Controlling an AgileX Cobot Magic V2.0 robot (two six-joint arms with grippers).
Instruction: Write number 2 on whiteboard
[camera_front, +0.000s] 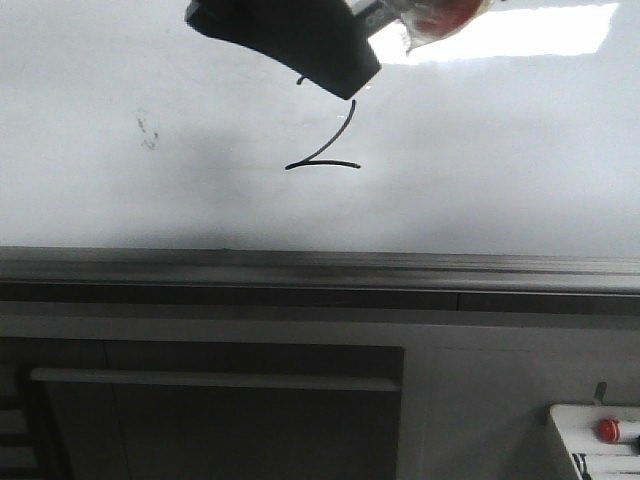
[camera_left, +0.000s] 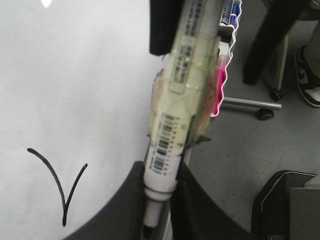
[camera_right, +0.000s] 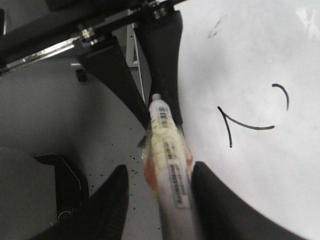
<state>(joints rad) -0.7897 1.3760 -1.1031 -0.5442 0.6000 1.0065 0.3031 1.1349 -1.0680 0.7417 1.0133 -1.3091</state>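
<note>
The whiteboard (camera_front: 500, 150) bears a thin black number 2 (camera_front: 325, 150): a diagonal and a flat base line show, and the top stroke is mostly hidden behind my left gripper (camera_front: 300, 45). In the left wrist view my left gripper (camera_left: 160, 200) is shut on a tape-wrapped white marker (camera_left: 182, 90) near its black tip, beside the number 2 (camera_left: 60, 185). In the right wrist view my right gripper (camera_right: 157, 200) stands open around the marker's rear end (camera_right: 167, 160). The number 2 (camera_right: 250, 117) shows there with a separate curved top stroke.
A grey metal rail (camera_front: 300, 270) runs along the board's lower edge. A faint smudge (camera_front: 148, 130) lies left of the digit. A white tray (camera_front: 600, 440) with a red-capped marker sits at lower right. Chair legs and castors (camera_left: 265, 112) stand on the grey floor.
</note>
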